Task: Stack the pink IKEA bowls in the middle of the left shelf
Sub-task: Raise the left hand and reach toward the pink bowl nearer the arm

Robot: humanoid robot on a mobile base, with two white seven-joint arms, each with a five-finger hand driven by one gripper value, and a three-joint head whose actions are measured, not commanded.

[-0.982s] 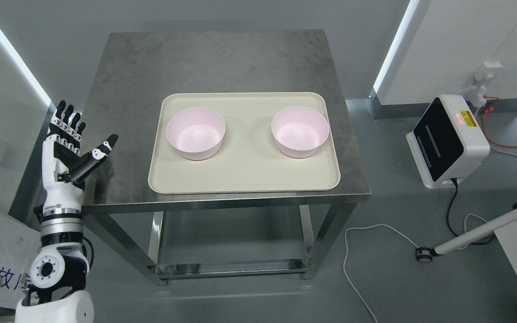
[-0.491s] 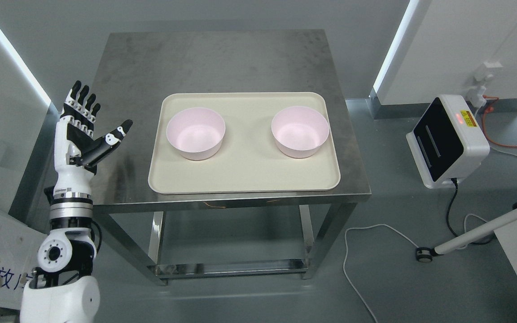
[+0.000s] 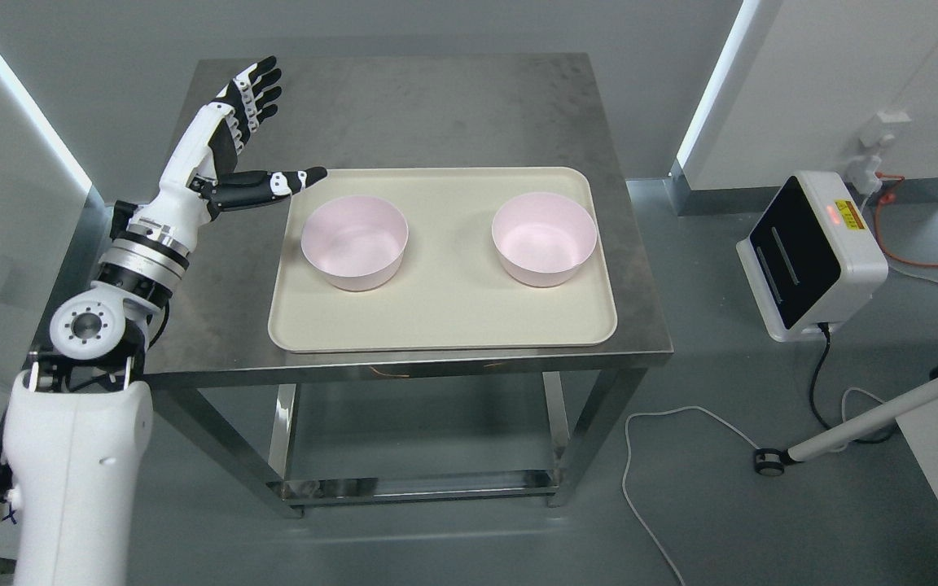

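Raised left hand [image 3: 229,150] (open) — beside pink bowl [image 3: 354,242], labels unreadable

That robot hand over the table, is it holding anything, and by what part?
Nothing is held. The left hand is open, fingers spread, apart from both pink bowls on the beige tray.

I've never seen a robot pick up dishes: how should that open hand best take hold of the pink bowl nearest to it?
Probably by the left bowl's near rim, thumb inside, coming from its left where the open left hand hovers: it sits upright, mouth open.
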